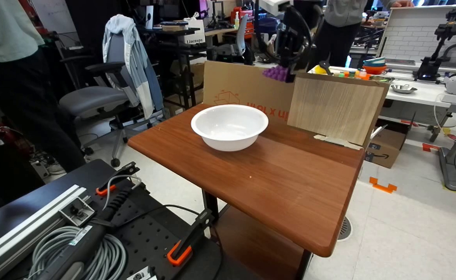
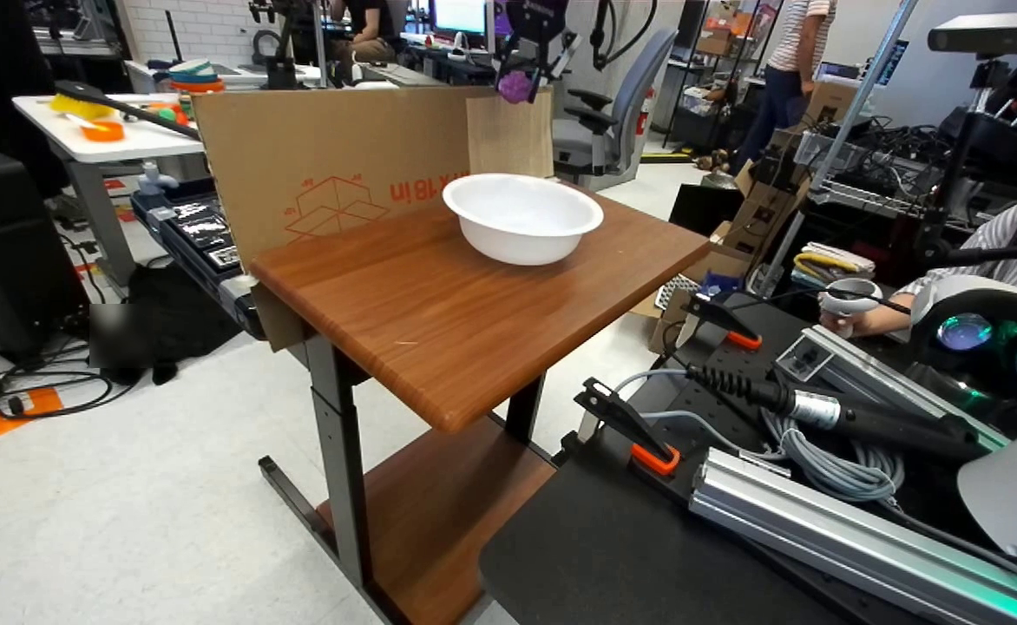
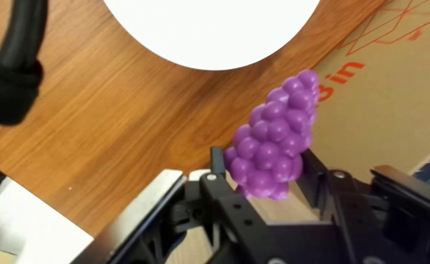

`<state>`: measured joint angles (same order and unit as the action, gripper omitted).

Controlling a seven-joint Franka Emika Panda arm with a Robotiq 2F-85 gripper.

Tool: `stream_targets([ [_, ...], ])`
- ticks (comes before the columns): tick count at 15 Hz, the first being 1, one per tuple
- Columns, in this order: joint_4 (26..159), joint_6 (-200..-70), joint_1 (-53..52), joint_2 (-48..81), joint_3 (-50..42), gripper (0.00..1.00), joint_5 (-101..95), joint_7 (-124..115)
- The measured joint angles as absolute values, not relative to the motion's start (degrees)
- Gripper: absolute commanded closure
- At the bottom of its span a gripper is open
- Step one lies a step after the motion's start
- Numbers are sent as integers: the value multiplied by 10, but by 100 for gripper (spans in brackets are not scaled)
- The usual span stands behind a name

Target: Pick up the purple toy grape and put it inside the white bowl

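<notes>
Tool (image 3: pixel 263 165), one: holds purple toy grape (image 3: pixel 277 126), one, in its grip; white bowl (image 1: pixel 230 145), one, on counter (image 1: pixel 290 175), below and to one side; grape best centred over bowl, lowered before release

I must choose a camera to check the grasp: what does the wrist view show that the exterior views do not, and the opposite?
Only the wrist view clearly shows the fingers on both sides of the purple toy grape. Only the exterior views show the whole rim of the white bowl and the coiled cable. All share the grape, bowl, wooden table and cardboard with red print.
</notes>
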<state>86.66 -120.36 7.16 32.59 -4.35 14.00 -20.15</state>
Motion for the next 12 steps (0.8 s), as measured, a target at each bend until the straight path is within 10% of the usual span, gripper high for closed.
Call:
stream_targets([
  [12, 1011, -1227, 14, 273, -15, 75, 140, -192],
])
